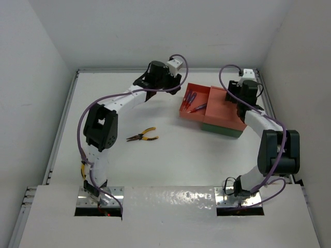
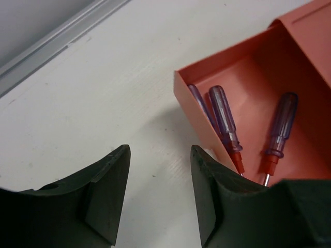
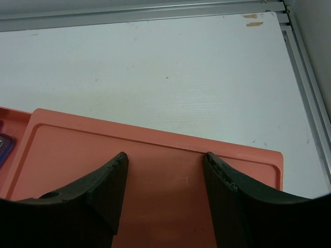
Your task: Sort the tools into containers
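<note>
My left tool [image 2: 159, 155] hangs spread and empty beside the orange tray [image 2: 187, 103], whose left bay holds the screwdrivers [image 2: 225, 119]. My right tool [image 3: 165, 157], spread wider and empty, hovers over the closed top on the right. The pliers [image 1: 143, 137] lie on the surface [image 1: 181, 160] well apart.

The pliers [image 1: 143, 137], with yellow-orange handles and dark jaws, lie flat on the desk [image 1: 181, 165], jaws pointing left, well apart from the trays; the orange-red tray [image 1: 220, 112] sits stacked on the dark green tray [image 1: 223, 130] at the far right; three screwdrivers [image 2: 224, 114], with blue-violet handles and red collars, lie roughly side by side in its left compartment.
</note>
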Robot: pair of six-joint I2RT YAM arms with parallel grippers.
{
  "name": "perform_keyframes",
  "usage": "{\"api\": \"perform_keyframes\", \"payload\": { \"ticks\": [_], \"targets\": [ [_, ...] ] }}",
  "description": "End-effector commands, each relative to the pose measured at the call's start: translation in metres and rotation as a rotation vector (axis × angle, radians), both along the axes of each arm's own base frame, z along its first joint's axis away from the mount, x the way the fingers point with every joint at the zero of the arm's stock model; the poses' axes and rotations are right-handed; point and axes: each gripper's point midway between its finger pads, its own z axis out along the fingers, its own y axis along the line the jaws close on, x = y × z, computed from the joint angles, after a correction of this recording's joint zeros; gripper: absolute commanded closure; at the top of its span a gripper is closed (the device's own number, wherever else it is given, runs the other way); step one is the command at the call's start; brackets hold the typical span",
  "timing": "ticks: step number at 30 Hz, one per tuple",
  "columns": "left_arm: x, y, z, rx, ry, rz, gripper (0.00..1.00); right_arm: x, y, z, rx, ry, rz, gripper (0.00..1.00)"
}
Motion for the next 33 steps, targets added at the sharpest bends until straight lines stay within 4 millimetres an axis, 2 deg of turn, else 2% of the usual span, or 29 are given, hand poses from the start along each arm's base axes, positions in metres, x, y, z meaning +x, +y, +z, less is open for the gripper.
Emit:
{"api": "perform_keyframes", "payload": {
  "ticks": [1, 3, 5, 8, 9, 11, 16, 20, 23, 24, 26, 27, 30, 33],
  "targets": [
    [0.021, 0.007, 0.043, -0.084, -0.064, 0.075, 0.53, -0.091, 0.013, -0.125, 0.076, 0.476, 0.039, 0.42],
    [0.023, 0.007, 0.046, -0.077, -0.077, 0.070, 0.53, -0.094, 0.014, -0.131, 0.091, 0.483, 0.036, 0.44],
    [0.027, 0.009, 0.038, -0.050, -0.082, 0.081, 0.56, -0.091, 0.014, -0.133, 0.097, 0.462, 0.031, 0.46],
    [0.031, 0.011, -0.001, 0.004, -0.034, 0.089, 0.61, -0.092, 0.020, -0.138, 0.121, 0.461, 0.049, 0.46],
    [0.030, 0.012, -0.024, 0.027, 0.000, 0.089, 0.61, -0.093, 0.020, -0.139, 0.124, 0.459, 0.051, 0.46],
    [0.025, 0.012, -0.050, 0.046, 0.038, 0.079, 0.62, -0.094, 0.020, -0.140, 0.121, 0.467, 0.051, 0.46],
    [0.019, 0.000, -0.079, 0.055, 0.065, 0.059, 0.63, -0.094, 0.020, -0.138, 0.120, 0.467, 0.054, 0.46],
    [0.008, -0.020, -0.077, 0.030, 0.066, -0.011, 0.63, -0.092, 0.023, -0.138, 0.137, 0.457, 0.058, 0.46],
    [-0.015, -0.043, -0.073, 0.038, 0.063, -0.103, 0.64, -0.091, 0.023, -0.136, 0.144, 0.450, 0.052, 0.46],
    [-0.027, -0.056, -0.065, 0.032, 0.050, -0.140, 0.64, -0.092, 0.024, -0.136, 0.145, 0.450, 0.051, 0.46],
    [-0.040, -0.067, -0.060, 0.045, 0.035, -0.178, 0.64, -0.091, 0.025, -0.135, 0.152, 0.444, 0.054, 0.46],
    [-0.049, -0.079, -0.049, 0.044, 0.010, -0.206, 0.64, -0.090, 0.026, -0.134, 0.159, 0.439, 0.056, 0.46],
    [-0.070, -0.100, -0.043, 0.058, 0.006, -0.261, 0.66, -0.089, 0.029, -0.133, 0.175, 0.432, 0.061, 0.46],
    [-0.082, -0.119, -0.037, 0.090, -0.022, -0.291, 0.67, -0.089, 0.030, -0.133, 0.181, 0.429, 0.064, 0.46]
  ]
}}
